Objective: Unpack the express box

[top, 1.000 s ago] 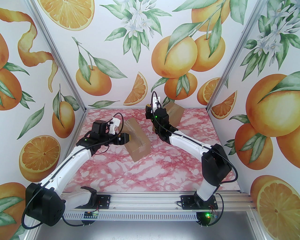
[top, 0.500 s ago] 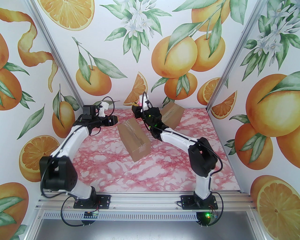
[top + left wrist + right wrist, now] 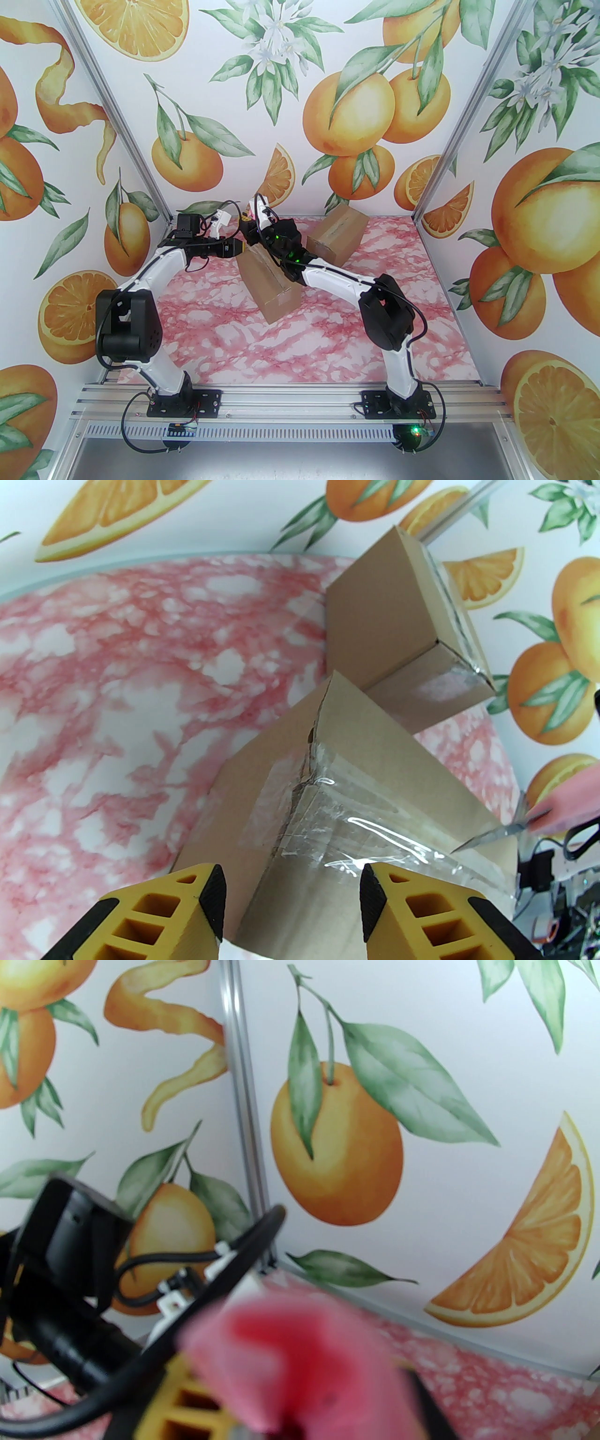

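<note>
Seen from the left wrist, the tip of the pink-handled cutter (image 3: 497, 832) touches the taped express box (image 3: 375, 770) on the counter (image 3: 117, 691), a contact the arms hide from above, the box's near end lying just ahead of the parted left jaws while the right jaws clamp the cutter.

No writing, number, brand or sign can be read anywhere. The near cardboard box (image 3: 375, 780) shows bare brown card under clear, wrinkled tape. The second box (image 3: 389, 620), just behind the near box, has a pale smudged patch (image 3: 440, 686) on its taped end face, and no letters can be made out in it. The pink-handled blade (image 3: 562, 803), at the right of the near box, shows a plain handle. In the top view a tiny pale mark (image 3: 228, 247) on the black wrist, just left of the near box, is too small to read.
</note>
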`<act>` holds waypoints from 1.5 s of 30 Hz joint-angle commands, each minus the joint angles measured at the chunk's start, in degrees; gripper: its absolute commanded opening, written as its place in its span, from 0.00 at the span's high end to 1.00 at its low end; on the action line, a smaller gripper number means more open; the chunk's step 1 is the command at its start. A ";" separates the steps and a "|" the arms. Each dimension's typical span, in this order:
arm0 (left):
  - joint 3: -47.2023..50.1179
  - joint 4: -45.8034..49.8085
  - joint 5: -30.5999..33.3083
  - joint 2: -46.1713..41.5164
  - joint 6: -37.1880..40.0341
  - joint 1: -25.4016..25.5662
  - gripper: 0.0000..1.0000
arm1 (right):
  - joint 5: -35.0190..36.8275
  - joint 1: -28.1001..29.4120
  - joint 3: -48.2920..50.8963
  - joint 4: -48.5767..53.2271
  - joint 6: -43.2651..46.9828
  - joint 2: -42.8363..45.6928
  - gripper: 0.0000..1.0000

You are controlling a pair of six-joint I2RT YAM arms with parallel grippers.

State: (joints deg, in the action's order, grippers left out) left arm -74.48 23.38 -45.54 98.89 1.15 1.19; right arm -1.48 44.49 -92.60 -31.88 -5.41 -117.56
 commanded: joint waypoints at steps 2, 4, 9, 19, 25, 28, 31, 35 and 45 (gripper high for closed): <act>-0.80 -0.20 -3.81 1.59 3.74 0.13 0.49 | 3.81 0.28 -1.32 0.06 1.67 -1.54 1.00; -0.59 -0.18 -4.67 1.99 4.41 0.12 0.52 | 3.81 0.24 -1.44 0.06 1.63 -1.62 1.00; -1.02 -0.02 -6.26 3.60 4.83 -0.17 0.54 | 4.77 0.21 -1.66 0.06 1.89 -2.17 1.00; -0.16 0.56 -11.27 4.64 5.95 -0.51 0.60 | 6.97 0.12 0.31 -0.92 0.80 -1.16 1.00; -0.54 3.80 -12.73 5.27 7.89 -0.42 0.61 | 5.20 -0.56 3.05 -1.76 -1.20 0.99 1.00; -0.15 4.58 -12.89 5.02 8.51 -0.49 0.61 | 4.81 -0.85 4.91 -3.15 -1.30 2.01 1.00; 0.21 4.87 -12.94 4.90 8.43 -0.53 0.61 | 3.19 -1.42 5.88 -3.79 -2.18 2.48 1.00; 0.19 4.92 -12.91 5.18 8.17 -0.31 0.61 | 2.27 -1.45 5.65 -3.53 -2.17 2.28 1.00; 0.20 4.34 -12.56 5.51 7.51 0.19 0.61 | 1.66 -1.33 6.45 -4.69 -1.42 2.25 1.00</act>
State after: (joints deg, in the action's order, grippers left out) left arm -74.50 26.00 -57.47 103.13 7.90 0.80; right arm 1.83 43.35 -86.74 -33.67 -7.03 -117.73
